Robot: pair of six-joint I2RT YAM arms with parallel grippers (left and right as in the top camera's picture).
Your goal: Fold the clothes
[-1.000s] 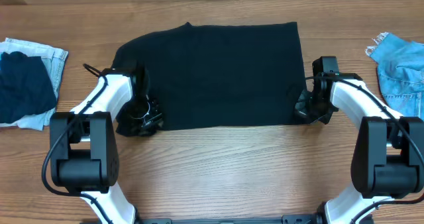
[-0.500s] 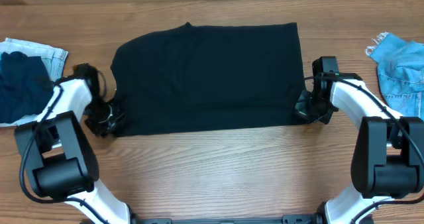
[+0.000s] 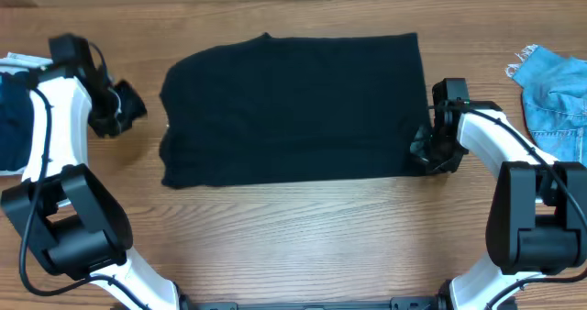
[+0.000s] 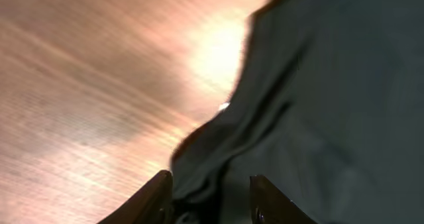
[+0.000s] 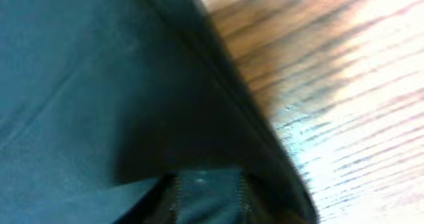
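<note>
Scene: A wooden desk (image 3: 293, 227) seen from above, with two white robot arms reaching in from the near edge.

Black shirt: A plain black shirt (image 3: 293, 108) lies flat in the middle of the desk. It forms a rough rectangle, wider than it is deep, with a rounded far left corner and a slightly uneven left edge. No sleeves stick out.

Left end effector: The left end effector (image 3: 124, 108) hangs off to the far left, apart from the shirt. Its wrist view shows two dark fingers parted with nothing clamped between them, and past them the shirt's edge and bare wood.

Right end effector: The right end effector (image 3: 426, 149) sits at the shirt's near right corner, touching the cloth. Its wrist view is blurred. Dark cloth fills the gap between the fingers, but it cannot be told whether they pinch it or have let go.

Other things: A bright blue denim piece (image 3: 559, 90) lies at the right edge, well apart from the shirt. A pile of clothes (image 3: 11, 131) lies at the left edge, partly hidden by the left arm.

Handling: The shirt looks light, soft and limp. It would likely sag when lifted, drag on the wood, and let its layers slide apart.

Where to hold: Corners and edges seem best, pinching every layer. Holding both ends of one side should lift that edge evenly, while a grab in the middle would likely bunch it.

Progress: It appears partly folded, and another fold probably remains.
</note>
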